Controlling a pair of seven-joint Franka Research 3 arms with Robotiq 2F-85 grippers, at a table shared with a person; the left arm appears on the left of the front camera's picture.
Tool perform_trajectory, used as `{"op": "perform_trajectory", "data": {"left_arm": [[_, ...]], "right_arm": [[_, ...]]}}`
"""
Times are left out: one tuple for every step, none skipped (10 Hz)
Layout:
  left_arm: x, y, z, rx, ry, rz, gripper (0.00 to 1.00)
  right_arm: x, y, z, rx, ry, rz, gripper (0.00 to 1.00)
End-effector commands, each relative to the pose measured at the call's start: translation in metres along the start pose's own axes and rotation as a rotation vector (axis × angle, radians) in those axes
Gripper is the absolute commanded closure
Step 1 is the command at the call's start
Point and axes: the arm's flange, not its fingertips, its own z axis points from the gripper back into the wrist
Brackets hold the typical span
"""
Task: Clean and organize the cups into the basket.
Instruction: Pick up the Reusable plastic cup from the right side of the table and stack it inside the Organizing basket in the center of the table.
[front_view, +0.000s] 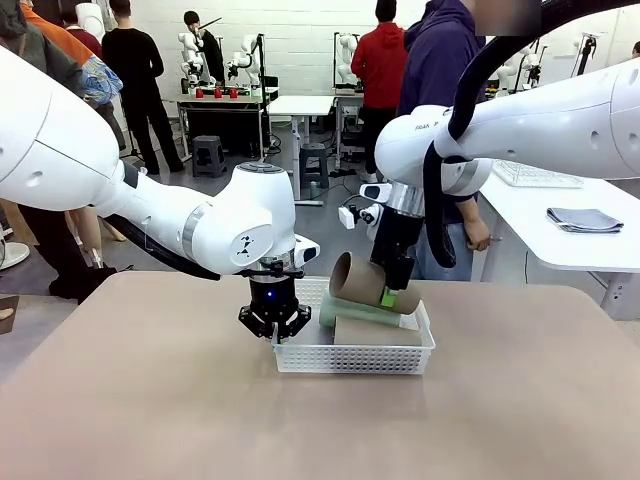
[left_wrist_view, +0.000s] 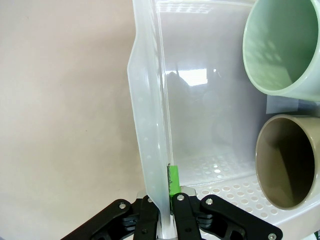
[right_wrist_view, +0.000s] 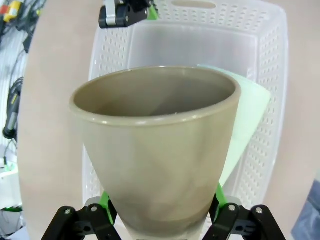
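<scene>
Steadying the basket (front_view: 352, 357) seems to be the left gripper's (front_view: 273, 322) job: its jaws are pinched tight on the basket's side wall, one green pad (left_wrist_view: 173, 181) inside and the table (front_view: 150, 400) on the outer side, probably so the basket does not slide while cups go in. Above the basket's middle, the right gripper (front_view: 397, 281) clasps a tan cup (right_wrist_view: 155, 150) by its narrow base, mouth pointing away from the jaws and tilted, likely to lay it down; below and beyond it lie a green cup (left_wrist_view: 285, 45) and another tan cup (left_wrist_view: 290, 167) on their sides.
</scene>
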Motion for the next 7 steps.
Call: {"op": "perform_trajectory", "data": {"left_arm": [[-0.0013, -0.0001, 0.0005, 0.002, 0.000, -0.003, 1.00], [-0.0013, -0.0001, 0.0005, 0.002, 0.000, -0.003, 1.00], [-0.0013, -0.0001, 0.0005, 0.002, 0.000, -0.003, 1.00], [-0.0013, -0.0001, 0.0005, 0.002, 0.000, -0.003, 1.00], [-0.0013, -0.0001, 0.0005, 0.002, 0.000, -0.003, 1.00], [-0.0013, -0.0001, 0.0005, 0.002, 0.000, -0.003, 1.00], [-0.0013, -0.0001, 0.0005, 0.002, 0.000, -0.003, 1.00]], "right_arm": [[-0.0093, 0.0039, -0.0099, 0.003, -0.057, 0.022, 0.17], [-0.0104, 0.0033, -0.0106, 0.008, -0.058, 0.023, 0.17], [-0.0109, 0.0033, -0.0102, 0.011, -0.060, 0.022, 0.17], [-0.0115, 0.0028, -0.0096, 0.011, -0.066, 0.017, 0.17], [-0.0122, 0.0019, -0.0096, 0.013, -0.068, 0.012, 0.13], [-0.0122, 0.0015, -0.0095, 0.014, -0.073, 0.006, 0.06], [-0.0122, 0.0008, -0.0104, 0.014, -0.075, 0.006, 0.00]]}}
